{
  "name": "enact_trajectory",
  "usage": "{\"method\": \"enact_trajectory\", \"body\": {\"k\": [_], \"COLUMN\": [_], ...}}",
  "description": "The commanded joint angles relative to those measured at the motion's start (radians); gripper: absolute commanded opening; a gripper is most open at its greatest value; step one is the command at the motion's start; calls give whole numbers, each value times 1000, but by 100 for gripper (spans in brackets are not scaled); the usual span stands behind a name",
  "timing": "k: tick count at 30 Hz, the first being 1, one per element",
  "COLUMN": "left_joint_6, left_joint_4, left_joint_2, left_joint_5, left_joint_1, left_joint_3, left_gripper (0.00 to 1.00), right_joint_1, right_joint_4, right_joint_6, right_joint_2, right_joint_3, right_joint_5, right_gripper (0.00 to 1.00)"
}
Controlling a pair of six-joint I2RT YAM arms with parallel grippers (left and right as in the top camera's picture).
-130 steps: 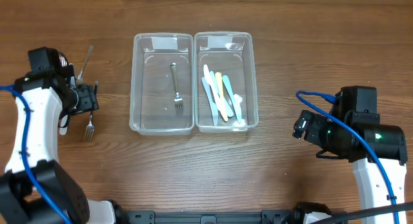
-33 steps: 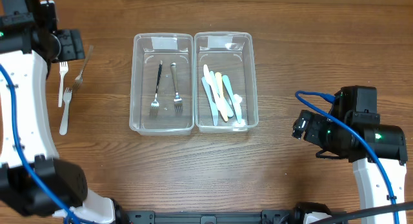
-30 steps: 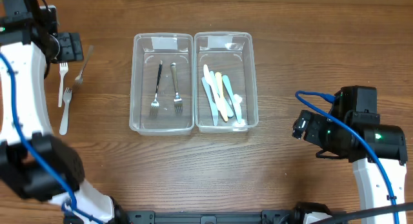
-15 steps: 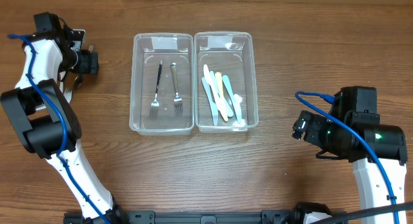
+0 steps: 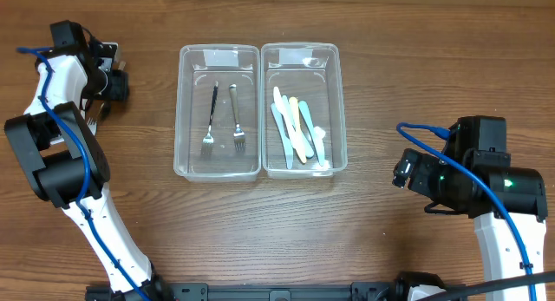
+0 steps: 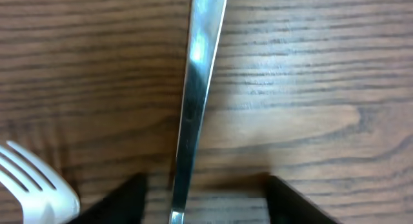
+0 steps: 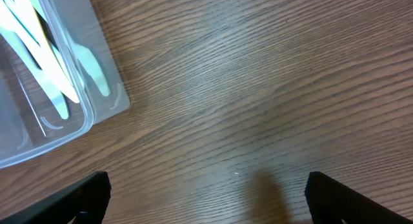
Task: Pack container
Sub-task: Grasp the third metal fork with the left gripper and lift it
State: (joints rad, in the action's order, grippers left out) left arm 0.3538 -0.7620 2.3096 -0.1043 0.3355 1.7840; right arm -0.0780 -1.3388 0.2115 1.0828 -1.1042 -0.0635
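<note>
Two clear plastic containers stand side by side. The left container (image 5: 182, 119) holds a black-handled fork (image 5: 211, 114) and a metal fork (image 5: 235, 114). The right container (image 5: 341, 110) holds several pastel plastic utensils (image 5: 297, 127), which also show in the right wrist view (image 7: 45, 62). My left gripper (image 5: 108, 80) is low at the table's far left. In the left wrist view it (image 6: 203, 208) is open, with a metal fork handle (image 6: 193, 88) lying on the table between the jaws. A white plastic fork (image 6: 32, 185) lies beside it. My right gripper (image 5: 401, 171) is open and empty.
The left arm covers most of the loose forks in the overhead view. The corner of the right container (image 7: 97, 108) lies up and to the left of the right gripper (image 7: 206, 204), over bare wood.
A second fork, black-handled, has been put in the left container since 4.3 s ago. In the last second the left arm came down over the loose forks, its gripper now astride the metal fork's handle. The right arm has not moved.
</note>
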Motion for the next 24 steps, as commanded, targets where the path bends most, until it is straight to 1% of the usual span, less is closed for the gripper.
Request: {"method": "enact_trajectory", "body": {"k": [1,2,4,6,9,11,16,19,24], "left_joint_6": [6,6,5,5,5,5,-3,-37,-88], "left_joint_4": [-40,-49,-57,-64,-77,-80,-90,-127,-200], "left_joint_2": [39,39,39,39,39,39,31,-11,-233], "left_joint_5": [-19,-19,-19,-19,-15,-8,11,10,11], "left_joint_1": [-3,-3,-3,-3,-3,-3,-10,-23,-70], "left_joint_3": [5,5,5,5,5,5,11,43,88], "left_gripper": [34,26,24,18,11,4,4,4,4], "right_joint_1": [-1,-1,-1,-1,-1,-1,-1,-1,-1], "right_joint_4": [3,2,2,2,3,3,3,3,18], "right_joint_6": [-3,-3,-3,-3,-3,-3,-3,-3,-3], "right_joint_2": [-3,-3,-3,-3,-3,-3,-3,-3,-3], "right_joint_3": [-8,-8,-8,-8,-8,-8,-8,-8,-8], "right_joint_5": [-2,-2,-2,-2,-2,-2,-2,-1,-2], "right_gripper": [99,99,99,99,99,99,99,99,99]}}
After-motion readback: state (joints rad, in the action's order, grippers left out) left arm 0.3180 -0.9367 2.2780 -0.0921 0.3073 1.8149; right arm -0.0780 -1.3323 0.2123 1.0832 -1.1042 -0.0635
